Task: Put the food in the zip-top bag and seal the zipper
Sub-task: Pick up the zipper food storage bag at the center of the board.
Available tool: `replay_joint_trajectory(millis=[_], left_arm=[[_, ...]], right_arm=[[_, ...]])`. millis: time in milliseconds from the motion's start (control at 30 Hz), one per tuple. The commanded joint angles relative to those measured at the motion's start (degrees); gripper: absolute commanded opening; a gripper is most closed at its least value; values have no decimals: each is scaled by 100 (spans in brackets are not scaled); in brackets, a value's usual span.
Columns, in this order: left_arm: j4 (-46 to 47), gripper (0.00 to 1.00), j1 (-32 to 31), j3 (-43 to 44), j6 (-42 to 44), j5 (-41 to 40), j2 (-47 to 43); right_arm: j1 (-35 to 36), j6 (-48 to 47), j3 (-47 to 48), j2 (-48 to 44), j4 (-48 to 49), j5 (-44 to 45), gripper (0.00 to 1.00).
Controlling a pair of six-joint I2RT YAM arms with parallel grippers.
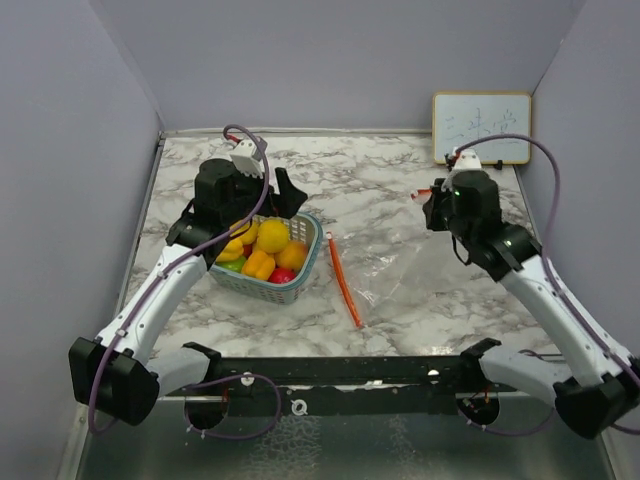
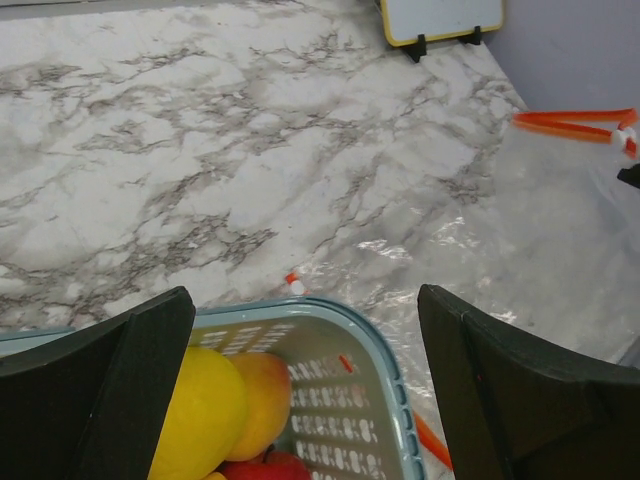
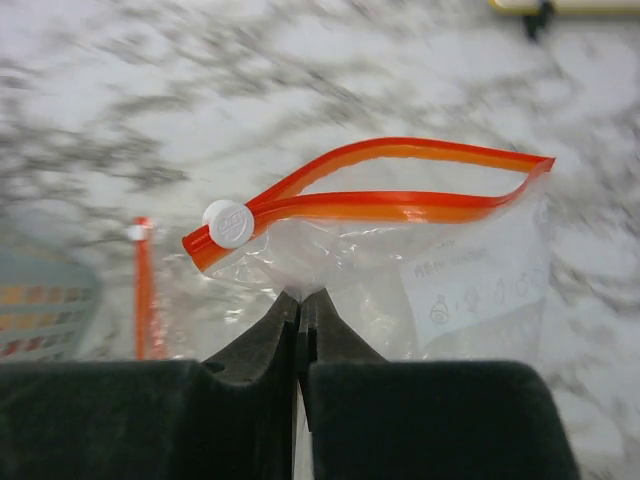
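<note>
Nearest the lens in the overhead view, the black rail (image 1: 330, 372) carrying both arm bases runs along the near edge of the grey-veined marble table (image 1: 400, 170). The left arm reaches forward to the pale blue basket (image 1: 300, 285) at left of centre. The left gripper (image 2: 305, 292) hangs over the basket's far rim with its fingers spread wide and nothing between them. The right arm bends in from the right. The right gripper (image 3: 300, 300) has its fingers pressed together on the clear film of the zip-top bag (image 3: 450, 270), just under the orange zipper (image 3: 400, 207), holding it up at right of centre, apart from the basket. That zipper gapes in a loop, with its white slider (image 3: 228, 222) at the left end. A second orange strip (image 1: 343, 280) with its own slider lies flat on the marble just beside the basket's right side, with clear film crumpled to its right. A small whiteboard (image 1: 482, 127) stands at the far right corner. The food (image 1: 270, 238), in yellow, orange, green and red pieces, sits heaped in the basket.
</note>
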Motion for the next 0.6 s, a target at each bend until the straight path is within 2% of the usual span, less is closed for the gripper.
replay_joint_trajectory(millis=[0,133,233,367,467,567], left_arm=[[383,96,-25,430,-757,961,251],[918,90,-23,613,-1924,1884,524],[2147,88,-28,268,-3249,2537,583],[3766,85,-43,-342,-4860,2675,609],[4283,85,-140,-472,-5468,2653,724],[4195,85,-405,-284,-5544,2679,959]], right_arm=[[29,-1378,-544,-1531,1883,-3031,2],[24,-1778,-1154,-2182,2731,-4114,2],[24,-1987,-1282,-2153,2888,-4645,2],[23,-2032,-1333,-1985,3150,-5336,2],[27,-2021,-1402,-1978,3423,-5637,2],[29,-2029,-1435,-1994,3516,-5658,2]])
